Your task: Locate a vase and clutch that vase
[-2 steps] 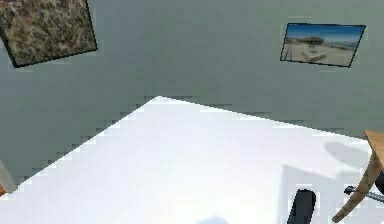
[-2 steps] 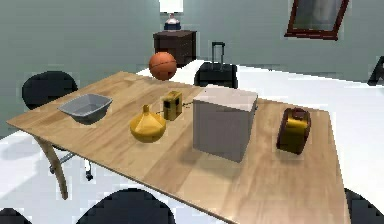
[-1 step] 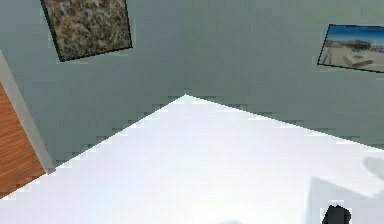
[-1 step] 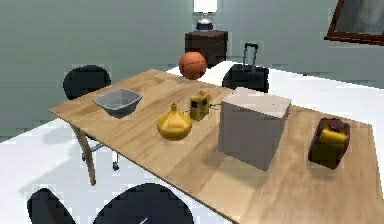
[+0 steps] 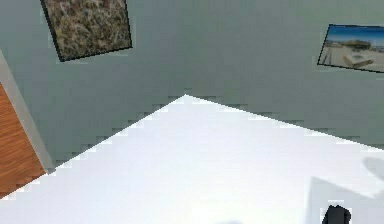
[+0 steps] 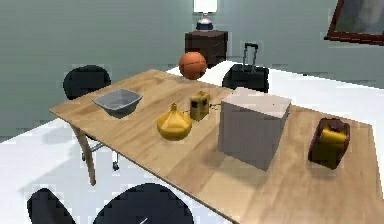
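Vase (image 6: 173, 123), glossy yellow and gourd-shaped, is standing on the wooden table (image 6: 130, 135), between a grey bowl (image 6: 118, 101) and a matte box (image 6: 255, 125).

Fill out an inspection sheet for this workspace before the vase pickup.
Surface: wooden table, with things spread across it.
Job's things: yellow vase, squat with a narrow neck, upright near the table's middle.
Clutter: grey bowl left of the vase; basketball at the far edge; small yellow object; pale box; brown-and-yellow thing at the right end.
Grippers: nothing seen.
Cables: what looks like a thin dark cord between the small yellow object and the pale box.
Surroundings: black chairs by the table; black suitcase and dark cabinet with a lamp beyond; framed pictures on grey-green walls; white floor.
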{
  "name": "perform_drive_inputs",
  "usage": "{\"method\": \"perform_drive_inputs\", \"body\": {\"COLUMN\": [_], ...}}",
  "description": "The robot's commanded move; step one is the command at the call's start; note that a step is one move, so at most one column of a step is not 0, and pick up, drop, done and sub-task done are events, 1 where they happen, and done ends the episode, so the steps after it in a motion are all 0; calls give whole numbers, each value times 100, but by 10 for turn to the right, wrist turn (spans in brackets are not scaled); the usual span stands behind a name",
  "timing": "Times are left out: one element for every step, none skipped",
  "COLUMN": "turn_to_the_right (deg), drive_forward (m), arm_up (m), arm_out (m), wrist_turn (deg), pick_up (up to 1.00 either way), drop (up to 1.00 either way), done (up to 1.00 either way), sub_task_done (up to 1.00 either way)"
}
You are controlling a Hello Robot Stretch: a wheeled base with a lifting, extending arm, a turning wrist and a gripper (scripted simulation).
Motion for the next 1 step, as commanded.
{"method": "perform_drive_inputs", "body": {"turn_to_the_right": [0], "drive_forward": [0], "arm_up": [38], "arm_out": [0], "wrist_turn": [0], "pick_up": [0], "drop": [0], "done": [0], "sub_task_done": [0]}}
